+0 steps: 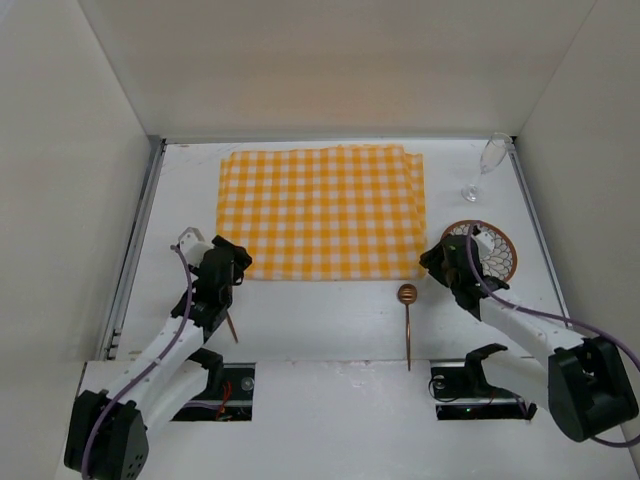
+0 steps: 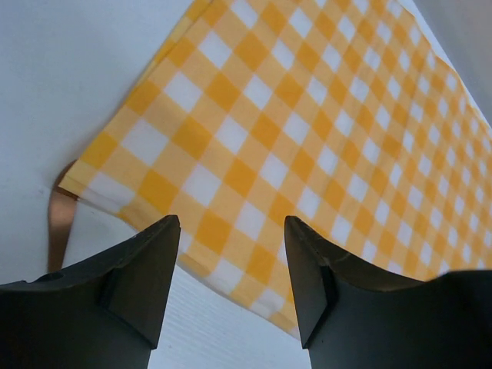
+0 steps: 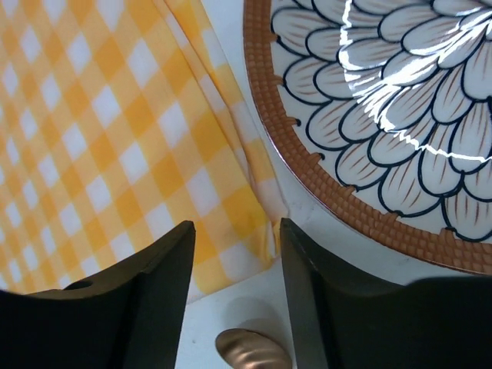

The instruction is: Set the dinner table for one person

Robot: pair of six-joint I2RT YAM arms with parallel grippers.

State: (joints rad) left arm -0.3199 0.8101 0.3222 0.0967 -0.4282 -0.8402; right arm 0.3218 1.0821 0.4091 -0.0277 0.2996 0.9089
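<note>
Left gripper (image 2: pixel 231 231) and right gripper (image 3: pixel 237 231) stand apart, empty, at the cloth's (image 2: pixel 307 131) near corners; only the overhead view shows the glass (image 1: pixel 487 165) beyond the plate (image 3: pixel 346 115) beside the right gripper.

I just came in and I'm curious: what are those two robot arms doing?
They are setting the white table for dinner. A yellow checked cloth lies spread flat on it. The left gripper hovers open at the cloth's near left corner and the right gripper hovers open at its near right corner. Both are empty. A patterned plate, a glass, a copper spoon and another copper utensil wait off the cloth.
</note>
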